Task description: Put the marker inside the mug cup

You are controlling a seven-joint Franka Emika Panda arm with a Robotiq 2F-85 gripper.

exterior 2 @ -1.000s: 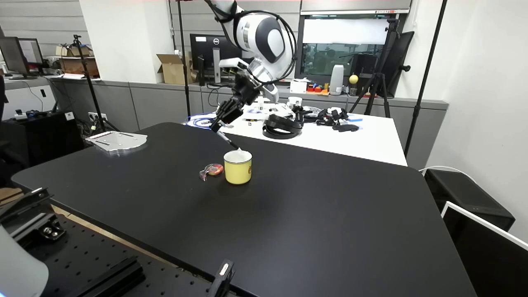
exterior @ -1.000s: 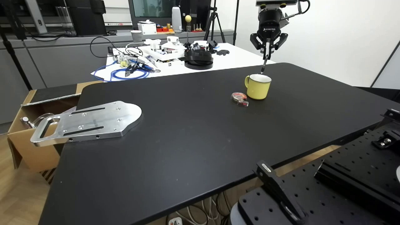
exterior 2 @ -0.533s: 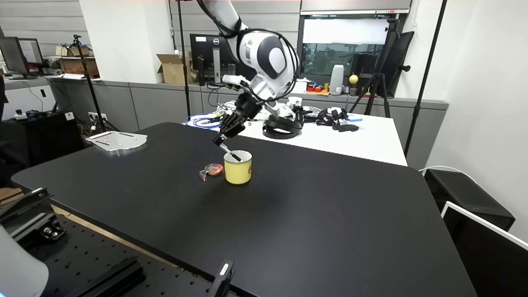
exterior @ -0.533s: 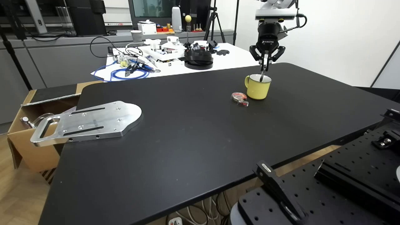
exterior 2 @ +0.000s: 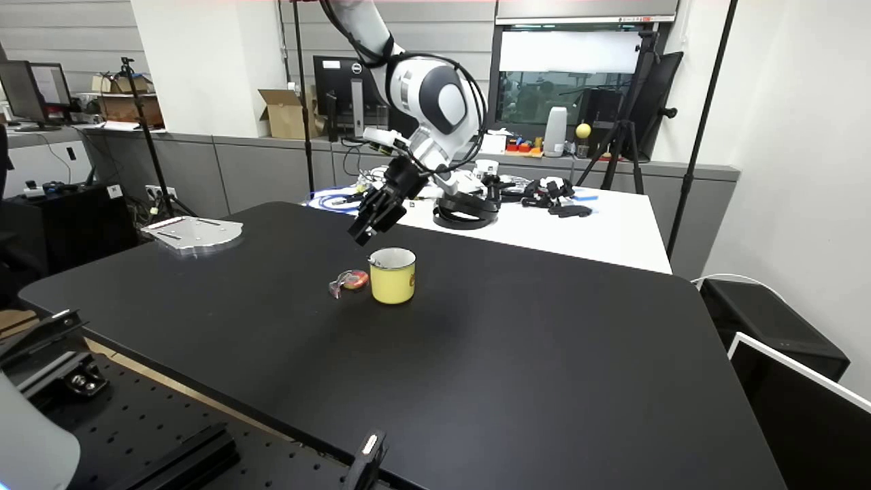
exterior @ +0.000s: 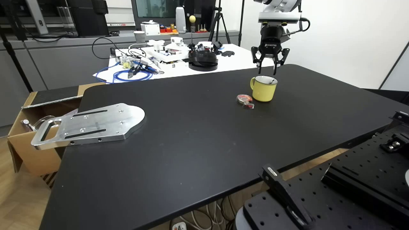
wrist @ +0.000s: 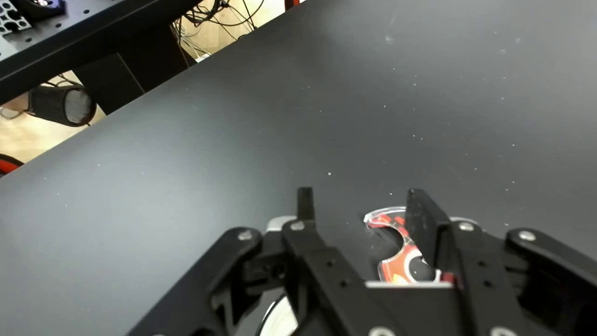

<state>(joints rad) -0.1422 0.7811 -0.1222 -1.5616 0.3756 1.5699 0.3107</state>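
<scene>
Spread wide since a moment ago, our gripper (exterior: 267, 73) hangs empty near the mug cup (exterior: 263, 92) containing our marker (exterior: 271, 82), toward the table's (exterior: 191, 153) far edge.

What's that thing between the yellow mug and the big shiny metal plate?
A small red-and-clear object, possibly a tape dispenser. It sits on the black table, much nearer the yellow mug than the metal plate. Both exterior views show it.

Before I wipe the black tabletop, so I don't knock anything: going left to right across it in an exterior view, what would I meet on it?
Silver metal plate → small red-and-clear item → yellow mug; the order is the same in both exterior views.
</scene>
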